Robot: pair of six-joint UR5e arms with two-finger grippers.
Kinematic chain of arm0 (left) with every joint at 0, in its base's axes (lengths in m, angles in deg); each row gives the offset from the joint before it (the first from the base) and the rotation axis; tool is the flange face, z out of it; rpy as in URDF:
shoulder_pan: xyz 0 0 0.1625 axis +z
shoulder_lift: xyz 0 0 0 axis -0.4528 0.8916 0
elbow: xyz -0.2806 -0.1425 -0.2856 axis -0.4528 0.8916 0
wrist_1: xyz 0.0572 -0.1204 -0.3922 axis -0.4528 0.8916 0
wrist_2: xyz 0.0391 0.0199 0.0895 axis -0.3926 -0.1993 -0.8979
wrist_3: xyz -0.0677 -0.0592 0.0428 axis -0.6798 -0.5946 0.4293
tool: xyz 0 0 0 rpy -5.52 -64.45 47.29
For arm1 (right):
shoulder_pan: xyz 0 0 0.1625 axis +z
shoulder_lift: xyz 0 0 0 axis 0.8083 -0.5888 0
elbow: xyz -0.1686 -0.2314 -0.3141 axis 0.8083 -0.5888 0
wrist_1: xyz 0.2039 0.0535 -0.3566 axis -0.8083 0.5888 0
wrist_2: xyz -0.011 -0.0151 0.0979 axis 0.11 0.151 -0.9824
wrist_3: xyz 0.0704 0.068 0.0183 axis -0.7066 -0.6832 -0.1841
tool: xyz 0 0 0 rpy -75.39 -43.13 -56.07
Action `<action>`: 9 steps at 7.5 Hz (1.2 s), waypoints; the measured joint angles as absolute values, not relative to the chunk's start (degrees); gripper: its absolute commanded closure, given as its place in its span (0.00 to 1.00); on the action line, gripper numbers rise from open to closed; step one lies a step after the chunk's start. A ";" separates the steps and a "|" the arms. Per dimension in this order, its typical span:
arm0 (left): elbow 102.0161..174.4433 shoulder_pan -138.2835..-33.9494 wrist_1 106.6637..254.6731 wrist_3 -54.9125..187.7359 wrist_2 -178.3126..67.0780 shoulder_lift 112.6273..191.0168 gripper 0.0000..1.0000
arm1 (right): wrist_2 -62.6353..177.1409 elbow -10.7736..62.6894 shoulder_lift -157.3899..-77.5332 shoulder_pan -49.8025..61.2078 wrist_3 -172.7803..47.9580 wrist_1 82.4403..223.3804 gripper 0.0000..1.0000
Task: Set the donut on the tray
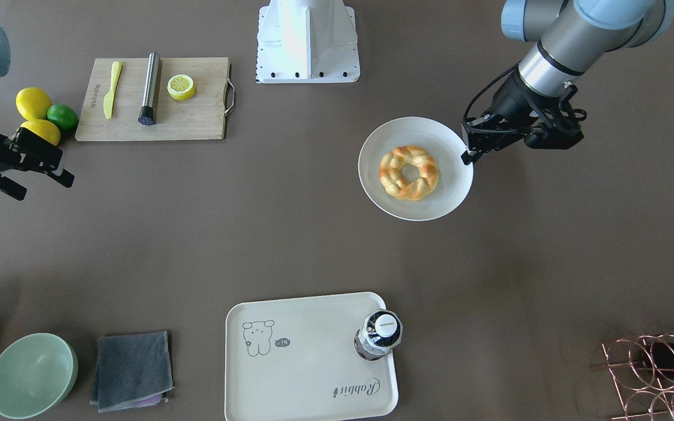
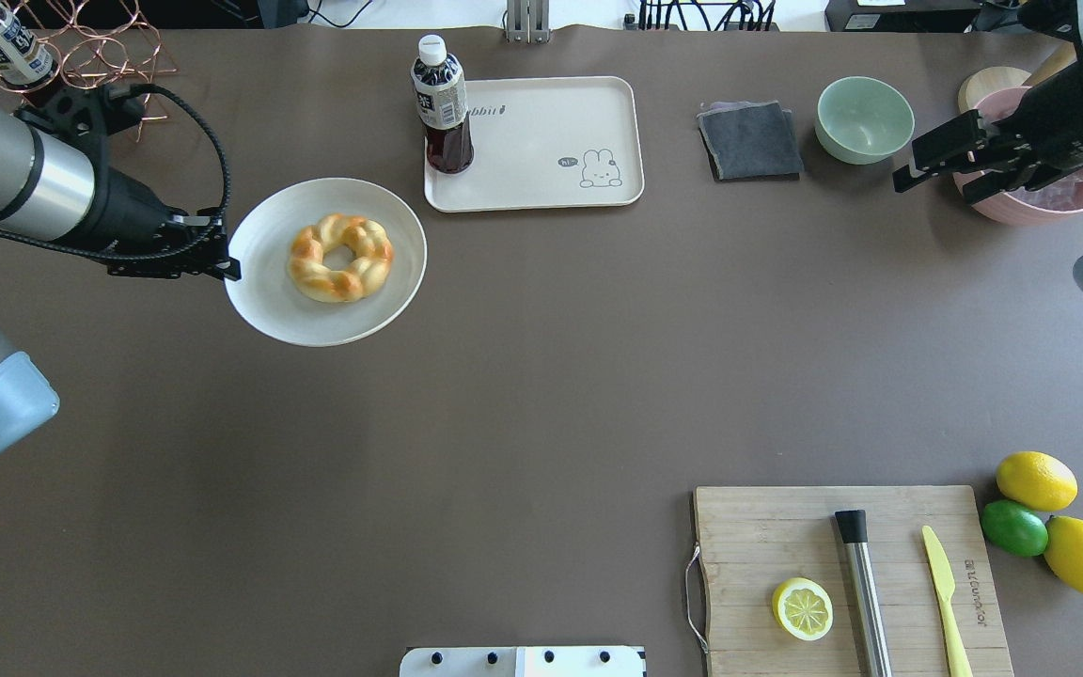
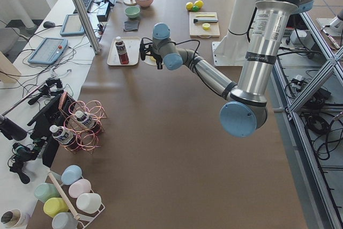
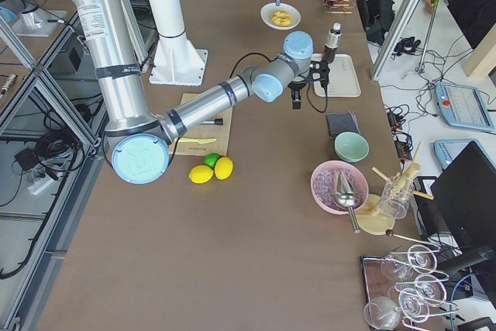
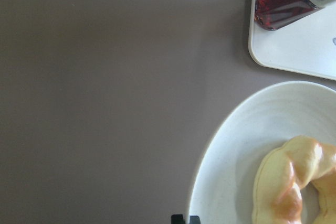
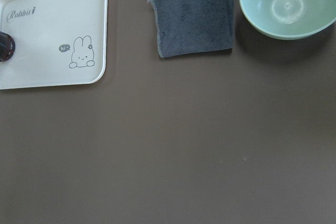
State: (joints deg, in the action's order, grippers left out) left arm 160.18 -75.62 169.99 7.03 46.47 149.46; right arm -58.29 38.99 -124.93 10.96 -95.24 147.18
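Observation:
The donut (image 2: pixel 341 257), golden and twisted, lies on a round white plate (image 2: pixel 269 301) at the left of the table; it also shows in the front view (image 1: pixel 409 172) and the left wrist view (image 5: pixel 294 182). My left gripper (image 2: pixel 222 268) is shut, its tips at the plate's left rim, apart from the donut. The cream tray (image 2: pixel 541 141) with the rabbit drawing sits at the far middle, with a dark drink bottle (image 2: pixel 443 103) standing on its left corner. My right gripper (image 2: pixel 932 191) is open and empty, hovering at the far right near the pink bowl.
A grey cloth (image 2: pixel 750 139) and a green bowl (image 2: pixel 865 118) lie right of the tray. A pink bowl (image 2: pixel 1049 202) sits far right. A cutting board (image 2: pixel 786 536) with a lemon half, steel cylinder and yellow knife is near right, beside lemons and a lime. A copper wire rack (image 2: pixel 81 47) is far left.

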 measured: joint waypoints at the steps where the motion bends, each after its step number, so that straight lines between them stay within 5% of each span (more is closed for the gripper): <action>1: 160.85 -72.44 166.56 3.34 43.75 153.07 1.00 | -56.89 38.74 -124.49 8.50 -98.40 144.70 0.00; 5: 160.38 -61.61 156.44 -6.85 34.00 166.63 1.00 | -51.71 39.08 -119.19 1.22 -104.81 143.65 0.01; 9: 157.33 -58.16 155.85 -11.31 30.59 171.20 1.00 | -50.78 41.04 -115.64 -2.58 -113.54 143.96 0.02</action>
State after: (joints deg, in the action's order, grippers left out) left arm 157.33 -58.16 155.85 -11.31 30.59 171.20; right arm -50.78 41.04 -115.64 -2.58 -113.54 143.96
